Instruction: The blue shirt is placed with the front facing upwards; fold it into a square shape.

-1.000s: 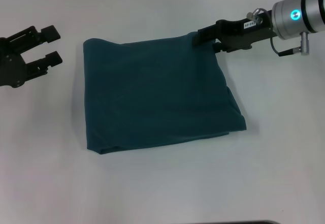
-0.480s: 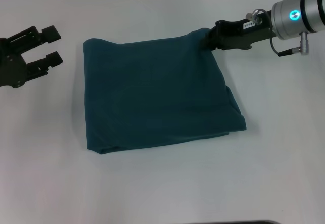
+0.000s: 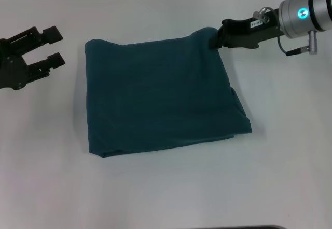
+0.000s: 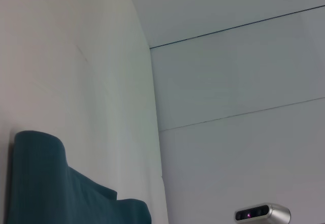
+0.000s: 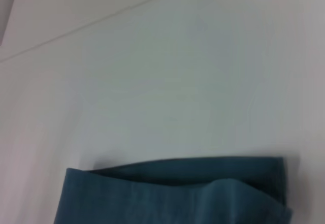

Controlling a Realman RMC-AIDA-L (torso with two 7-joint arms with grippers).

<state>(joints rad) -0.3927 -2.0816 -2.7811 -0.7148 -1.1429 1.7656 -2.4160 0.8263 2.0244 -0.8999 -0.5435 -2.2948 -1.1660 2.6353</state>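
White table: right hand pinches blue shirt corner.

Dark teal-blue shirt, plain and unpatterned, on a white table.

The head camera looks forward and steeply down from above, taking in the whole white table, the folded blue shirt in the middle, the left gripper at one edge and the right gripper at the other. The left wrist camera sits low and off to the side, looking across the table toward a pale wall; it catches only an edge of the shirt. The right wrist camera sits close over the cloth, facing across the tabletop. All three views share the shirt and the table.
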